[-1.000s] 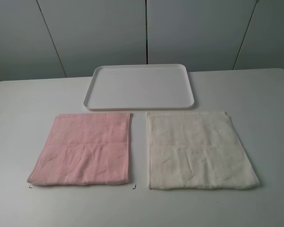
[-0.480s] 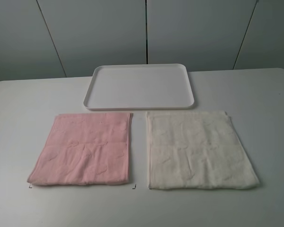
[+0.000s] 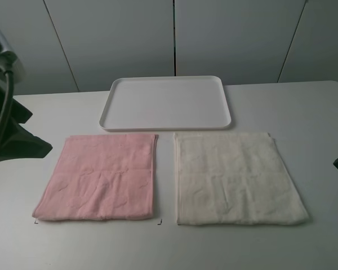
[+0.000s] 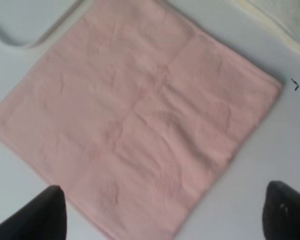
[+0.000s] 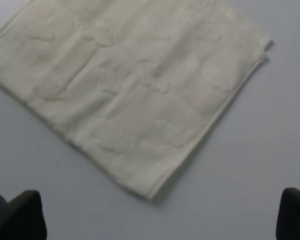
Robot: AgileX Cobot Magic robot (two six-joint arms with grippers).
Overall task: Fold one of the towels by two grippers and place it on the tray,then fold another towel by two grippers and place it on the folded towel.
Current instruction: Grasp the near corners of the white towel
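**Two towels flat, both grippers open**

The pink towel [image 3: 101, 177] (left) and the cream towel [image 3: 236, 177] (right) lie side by side, apart, on the table [image 3: 304, 107], on the near side of the white tray [image 3: 166, 101]. The left gripper [image 4: 165, 215] and the right gripper [image 5: 157, 215] hang outboard of them with fingers spread wide, holding nothing.

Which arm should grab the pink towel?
Probably the left. The left gripper hangs open beside the pink towel, while the right gripper sits by the cream towel, farther away.

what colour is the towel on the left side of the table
It is a pale pink terry towel; the left wrist view shows it best.
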